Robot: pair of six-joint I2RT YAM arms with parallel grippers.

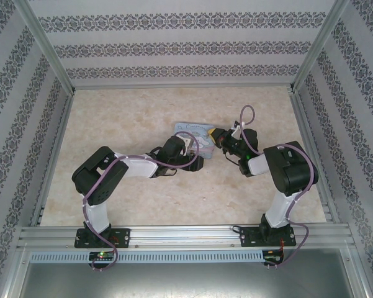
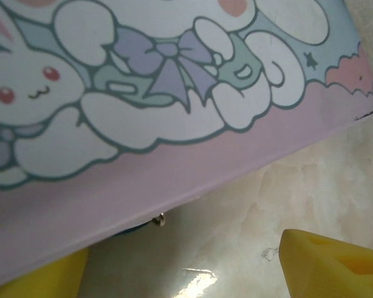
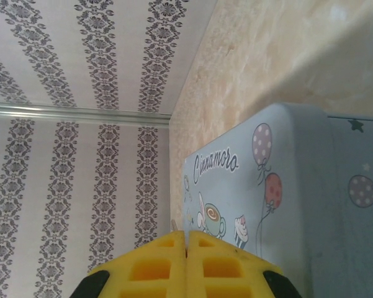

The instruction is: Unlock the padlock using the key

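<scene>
Two grippers meet at a cartoon tin (image 1: 194, 131) on the counter (image 1: 130, 112).
The left wrist view shows the left gripper (image 2: 186, 273) spread wide just beside the tin's edge, where a bit of the padlock (image 2: 159, 219), dark teal with a silvery tip, peeks out from beneath. The right wrist view shows the right gripper (image 3: 187, 261) pressed together beside the tin's lettered side; whether it pinches anything cannot be told.
</scene>
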